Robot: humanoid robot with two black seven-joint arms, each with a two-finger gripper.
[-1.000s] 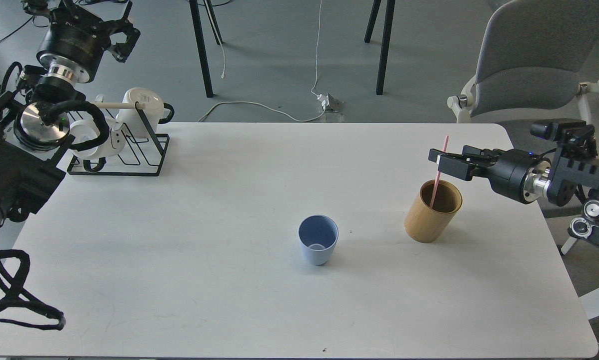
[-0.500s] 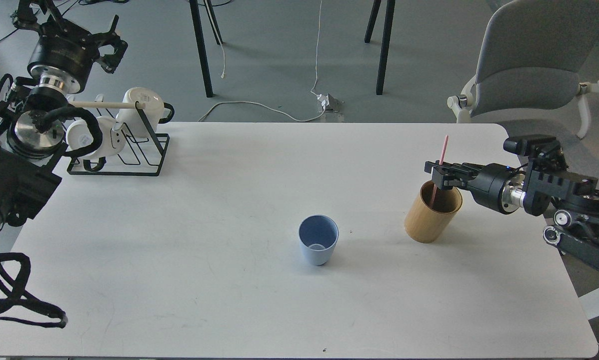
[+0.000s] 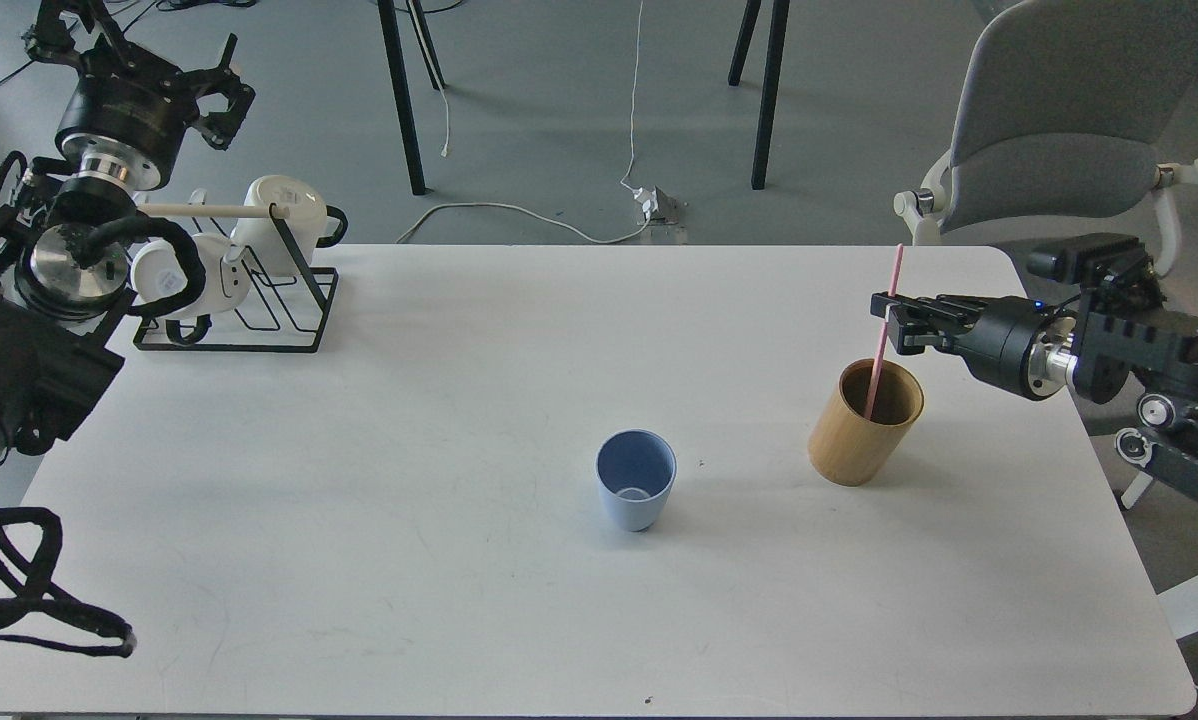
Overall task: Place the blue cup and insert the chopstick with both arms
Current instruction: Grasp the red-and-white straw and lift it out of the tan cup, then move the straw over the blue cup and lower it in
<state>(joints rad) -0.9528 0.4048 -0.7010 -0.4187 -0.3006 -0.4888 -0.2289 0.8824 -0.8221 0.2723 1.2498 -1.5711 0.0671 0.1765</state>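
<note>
While clamped in the right gripper (image 3: 892,322), the chopstick (image 3: 883,335) stands upright.

lab: floor cables (image 3: 519,215), office chair (image 3: 1059,130)

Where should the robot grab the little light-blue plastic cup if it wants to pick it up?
Probably by its upper wall, coming in from the side. The small light-blue plastic cup stands upright and alone on the white table, it has no handle, and it is widest near the rim, so a level pinch there should hold without tipping it.
</note>
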